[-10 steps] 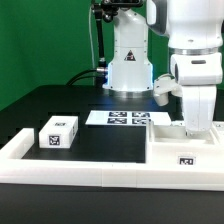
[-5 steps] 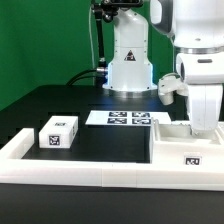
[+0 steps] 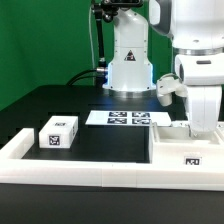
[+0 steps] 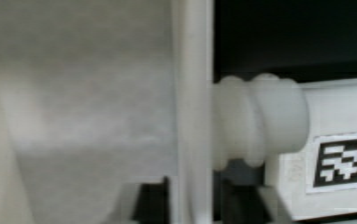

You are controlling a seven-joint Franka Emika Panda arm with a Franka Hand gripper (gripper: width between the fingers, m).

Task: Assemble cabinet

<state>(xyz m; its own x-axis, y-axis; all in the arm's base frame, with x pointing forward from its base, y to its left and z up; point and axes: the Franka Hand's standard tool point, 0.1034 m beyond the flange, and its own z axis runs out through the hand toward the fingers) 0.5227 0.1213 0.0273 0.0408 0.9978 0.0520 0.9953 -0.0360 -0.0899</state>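
Cabinet box [image 3: 186,150]: biggest white piece we can see, open on top, tag on its front, sitting on the black table [image 3: 90,105] at the exterior view's right, just behind the rail.
Rail [image 3: 70,168]: long, low and white, running across the front.
Marker board [image 3: 128,118]: flat on the table near the robot's base.
Small block [image 3: 58,132]: tagged white cabinet chunk at the exterior view's left, well apart from the box.
Pincer [image 3: 203,120]: pointing straight down into the box. Wrist view shows dark fingers [image 4: 150,200] either side of a thin white wall [image 4: 193,90], but we can't tell if they're squeezing it.
Ribbed piece [image 4: 273,115]: white, tagged, just beside that wall.
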